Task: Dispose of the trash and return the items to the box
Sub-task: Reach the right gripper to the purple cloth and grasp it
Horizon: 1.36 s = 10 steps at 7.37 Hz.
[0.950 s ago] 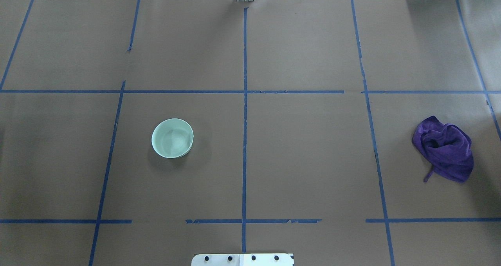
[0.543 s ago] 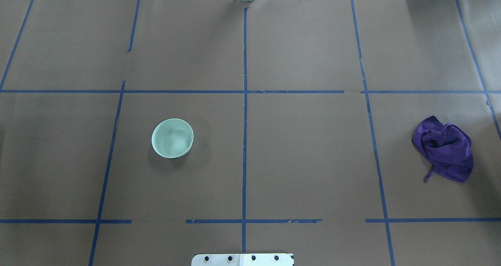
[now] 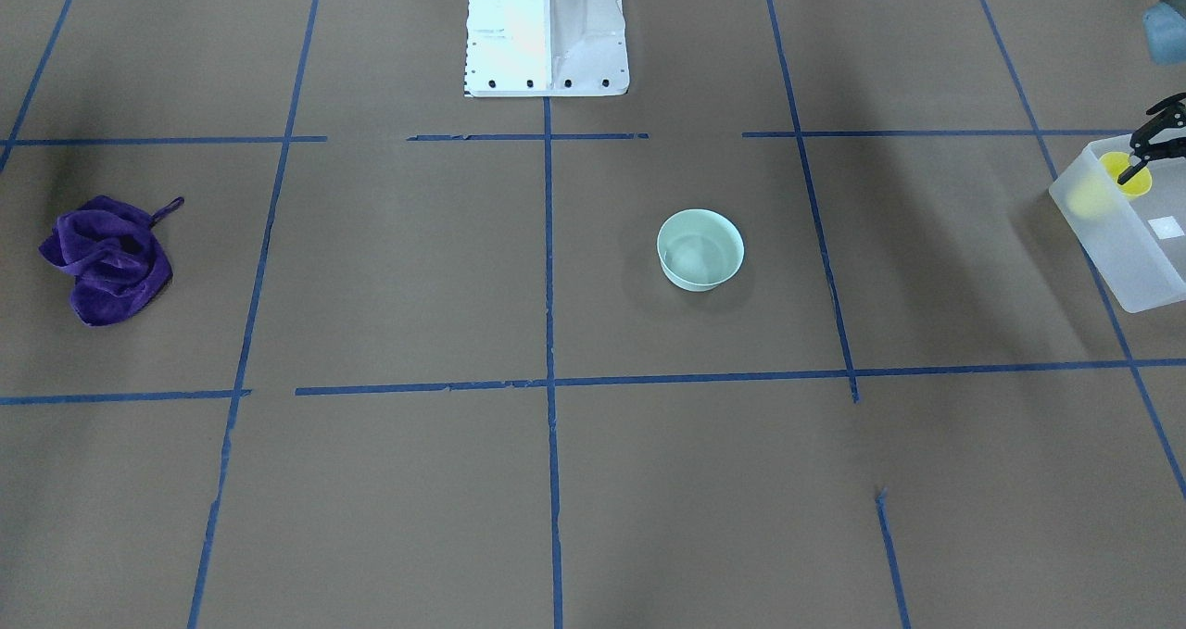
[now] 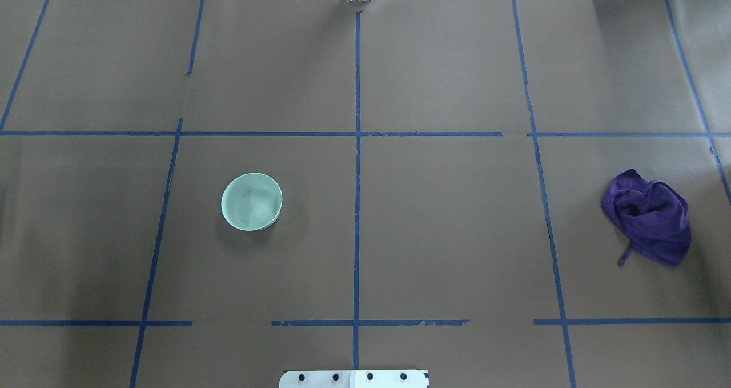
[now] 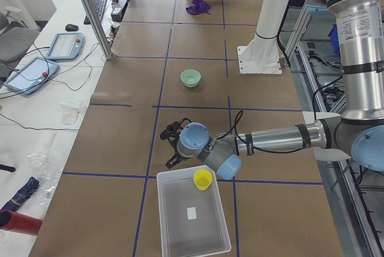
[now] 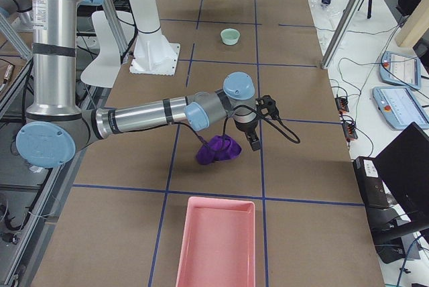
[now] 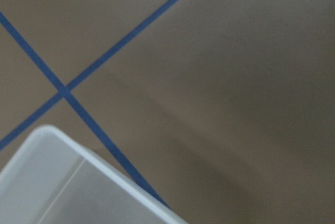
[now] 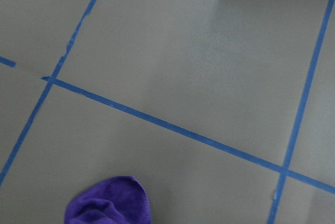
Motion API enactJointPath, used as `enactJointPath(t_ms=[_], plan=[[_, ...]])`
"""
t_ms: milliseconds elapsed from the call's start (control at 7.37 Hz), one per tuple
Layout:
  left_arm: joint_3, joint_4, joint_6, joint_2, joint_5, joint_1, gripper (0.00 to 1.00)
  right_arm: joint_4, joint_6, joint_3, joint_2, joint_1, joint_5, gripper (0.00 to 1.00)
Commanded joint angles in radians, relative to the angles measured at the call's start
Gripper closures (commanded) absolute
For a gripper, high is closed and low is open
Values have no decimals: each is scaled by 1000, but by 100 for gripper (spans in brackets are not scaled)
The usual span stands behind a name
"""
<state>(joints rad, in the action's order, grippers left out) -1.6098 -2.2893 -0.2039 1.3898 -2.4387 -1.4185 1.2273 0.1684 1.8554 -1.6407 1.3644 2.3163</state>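
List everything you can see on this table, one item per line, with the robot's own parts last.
bowl: one, pale mint green, upright and empty on the table on the robot's left side.
cup: one, yellow, standing inside the box at its end nearer the bowl.
box: one, translucent white, at the table's end on the robot's left, with a white sticker on its floor.
purple cloth: one, crumpled, on the robot's right side.
pink bin: one, at the table's end on the robot's right.
table: brown cover, blue tape grid.
pedestal: one, white, at the robot's edge.
left gripper: black, apparently open, by the box's corner.
right gripper: black, beside the purple cloth; jaw state unclear.
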Motion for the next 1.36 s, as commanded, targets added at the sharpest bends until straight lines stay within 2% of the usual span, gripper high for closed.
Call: enactJointPath(t_ms=[0, 136, 271, 543, 679, 814, 950, 1086, 1221], plan=[[-96, 272, 3, 147, 129, -45, 0, -197, 353, 28, -4, -186, -101, 0], [-140, 337, 29, 175, 160, -46, 0, -297, 528, 31, -57, -279, -141, 0], [-148, 341, 67, 189, 162, -45, 0, -366, 558, 33, -124, -366, -229, 0], [-148, 341, 72, 206, 162, -45, 0, -402, 477, 33, -217, -409, -296, 1], [-150, 341, 72, 209, 161, -45, 0, -400, 391, 25, -238, -415, -317, 8], [-150, 341, 72, 209, 162, -45, 0, -399, 384, 7, -240, -439, -330, 34], [-150, 340, 72, 209, 162, -45, 0, -396, 384, 8, -237, -455, -334, 85], [-150, 340, 72, 209, 162, -46, 0, -396, 382, 10, -231, -456, -333, 100], [-151, 340, 72, 209, 162, -46, 0, -396, 381, 19, -228, -456, -331, 100]])
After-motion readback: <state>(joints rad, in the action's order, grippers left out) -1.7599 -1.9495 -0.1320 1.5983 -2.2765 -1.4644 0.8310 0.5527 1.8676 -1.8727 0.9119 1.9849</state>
